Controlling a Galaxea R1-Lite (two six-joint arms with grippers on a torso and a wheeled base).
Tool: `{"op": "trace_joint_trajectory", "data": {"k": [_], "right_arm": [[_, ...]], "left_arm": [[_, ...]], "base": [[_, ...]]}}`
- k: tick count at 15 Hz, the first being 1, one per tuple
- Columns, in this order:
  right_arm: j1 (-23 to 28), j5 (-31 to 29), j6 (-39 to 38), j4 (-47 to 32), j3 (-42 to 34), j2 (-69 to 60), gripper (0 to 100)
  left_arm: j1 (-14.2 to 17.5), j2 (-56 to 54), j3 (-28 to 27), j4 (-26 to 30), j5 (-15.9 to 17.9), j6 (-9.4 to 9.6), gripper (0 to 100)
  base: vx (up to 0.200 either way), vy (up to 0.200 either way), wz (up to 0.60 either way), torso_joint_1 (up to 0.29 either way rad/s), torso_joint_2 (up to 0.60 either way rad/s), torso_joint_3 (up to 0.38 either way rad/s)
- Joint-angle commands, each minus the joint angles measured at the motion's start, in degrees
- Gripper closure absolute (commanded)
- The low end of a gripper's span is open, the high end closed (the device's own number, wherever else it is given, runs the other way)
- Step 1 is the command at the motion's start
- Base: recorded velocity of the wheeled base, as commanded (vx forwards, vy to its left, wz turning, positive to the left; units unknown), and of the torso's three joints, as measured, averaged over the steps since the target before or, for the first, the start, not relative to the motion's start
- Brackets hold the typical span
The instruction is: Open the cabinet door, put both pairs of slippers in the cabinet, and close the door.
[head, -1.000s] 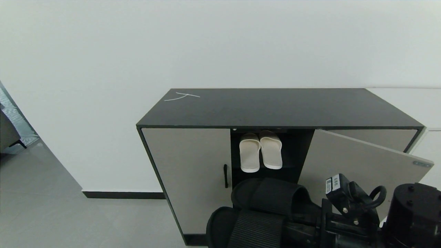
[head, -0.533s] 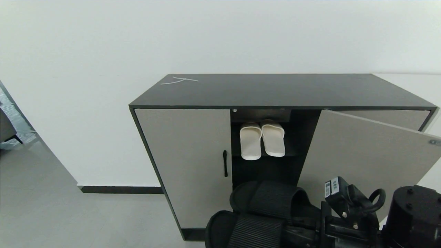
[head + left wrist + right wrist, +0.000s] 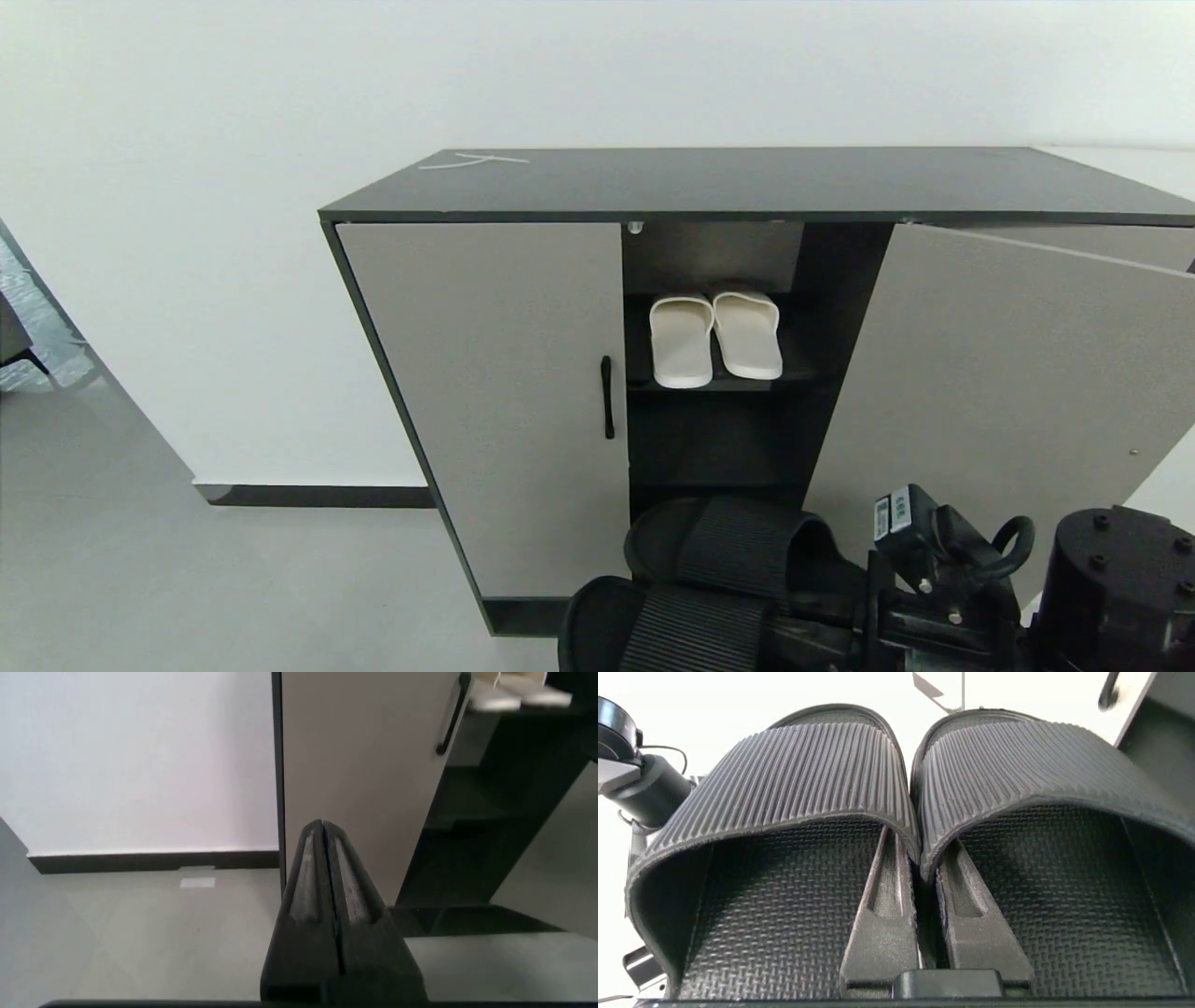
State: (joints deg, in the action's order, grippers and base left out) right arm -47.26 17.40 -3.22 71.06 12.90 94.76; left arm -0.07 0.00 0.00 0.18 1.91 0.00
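Note:
The cabinet (image 3: pixel 747 177) has a black top. Its left door (image 3: pixel 485 392) is closed, with a black handle (image 3: pixel 608 397). The right door (image 3: pixel 1008 373) stands swung open. A white pair of slippers (image 3: pixel 714 336) lies on the upper shelf; the compartment below it (image 3: pixel 719 448) is dark and bare. A black ribbed pair of slippers (image 3: pixel 738 551) hangs low in front of the opening, with my right gripper (image 3: pixel 917 849) shut on their two inner walls (image 3: pixel 915 812), pressed together. My left gripper (image 3: pixel 322 873) is shut on nothing, near the floor before the closed door (image 3: pixel 364 756).
Grey floor (image 3: pixel 187 579) stretches left of the cabinet, with a white wall and dark skirting (image 3: pixel 317 495) behind. A piece of furniture (image 3: pixel 11 341) shows at the far left edge. The open door takes up the space on the right.
The head camera has shifted, so the cabinet sits higher and larger in the picture and more of its inside shows. The black slippers stay held in the right gripper.

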Motion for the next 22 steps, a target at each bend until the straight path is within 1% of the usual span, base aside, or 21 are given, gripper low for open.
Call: {"op": "trace_joint_trajectory", "data": {"k": [1, 7, 8, 9, 11, 12, 13, 14, 15, 16, 17, 18, 19, 20, 21, 22], "right_arm": [[0.0, 0.0, 0.1, 0.5, -0.2, 0.4, 100], [0.3, -0.2, 0.0, 2.2, -3.1, 1.7, 100], [1.2, -0.3, 0.0, 3.2, -3.7, 2.7, 100], [2.4, -0.3, -0.1, 4.6, -4.5, 3.9, 100], [5.4, -0.3, -0.1, 9.9, -7.8, 8.3, 100], [7.7, -0.7, -0.4, 14.7, -9.8, 11.7, 100], [8.9, -3.0, -0.6, 18.9, -11.7, 14.9, 100], [9.5, -9.0, -0.6, 18.9, -11.8, 17.1, 100], [9.6, -16.5, -1.1, 18.9, -10.2, 18.9, 100], [9.8, -21.2, -3.0, 18.9, -8.0, 20.7, 100], [9.8, -25.0, -6.6, 18.9, -4.1, 22.8, 100], [9.8, -26.9, -8.0, 18.9, -1.8, 23.9, 100], [9.8, -31.0, -9.2, 18.9, 2.3, 27.0, 100], [9.9, -32.9, -9.2, 18.9, 4.2, 28.5, 100], [9.9, -37.3, -9.1, 18.9, 9.3, 32.3, 100], [9.9, -37.8, -9.1, 18.9, 10.2, 32.9, 100]], "left_arm": [[0.1, 0.1, 0.0, 0.0, 0.0, 0.00, 100], [0.1, 0.1, 0.0, 0.0, 0.0, 0.09, 100], [0.0, 0.1, 0.0, 0.0, 0.0, 0.18, 100], [0.0, 0.1, 0.0, 0.0, 0.0, 0.18, 100], [0.1, 0.1, 0.0, 0.0, 0.0, 0.18, 100], [0.0, 0.1, 0.0, 0.0, 0.0, 0.18, 100], [0.0, 0.1, 0.0, 0.0, 0.0, 0.18, 100], [0.0, 0.1, 0.0, 0.0, 0.1, 0.26, 100], [0.0, 0.1, 0.0, 0.0, 0.1, 0.35, 100], [0.1, 0.1, 0.0, 0.0, 0.1, 0.35, 100], [0.1, 0.1, 0.0, 0.0, 0.1, 0.26, 100], [0.0, 0.1, 0.0, 0.0, 0.1, 0.35, 100], [0.0, 0.1, 0.0, 0.0, 0.1, 0.35, 100], [0.0, 0.1, 0.0, 0.0, 0.1, 0.35, 100], [0.1, 0.1, 0.0, 0.0, 0.1, 0.35, 100], [0.0, 0.1, 0.0, 0.0, 0.1, 0.35, 100]], "base": [[0.000, 0.000, 0.00, -0.173, 0.47, 0.300], [0.000, 0.000, 0.00, -0.137, 0.46, 0.316], [0.000, 0.000, 0.00, -0.071, 0.26, 0.183], [0.000, 0.000, 0.00, -0.041, 0.15, 0.115], [0.000, 0.000, 0.00, -0.009, 0.04, 0.021], [0.000, 0.000, 0.00, 0.000, 0.00, 0.000], [0.000, 0.000, 0.00, 0.000, 0.00, 0.000], [0.200, 0.000, 0.00, 0.002, 0.00, 0.012], [0.200, 0.000, 0.00, 0.002, 0.00, 0.002], [0.200, 0.000, 0.00, 0.007, 0.01, 0.002], [0.200, 0.000, 0.00, -0.007, 0.01, 0.002], [0.000, 0.000, 0.00, 0.000, 0.00, 0.000], [0.000, 0.000, 0.00, 0.000, 0.00, 0.000], [0.000, 0.000, 0.00, 0.000, 0.00, 0.000], [0.000, 0.000, 0.00, 0.000, 0.00, 0.000], [0.000, 0.000, 0.00, 0.000, 0.00, 0.000]]}}
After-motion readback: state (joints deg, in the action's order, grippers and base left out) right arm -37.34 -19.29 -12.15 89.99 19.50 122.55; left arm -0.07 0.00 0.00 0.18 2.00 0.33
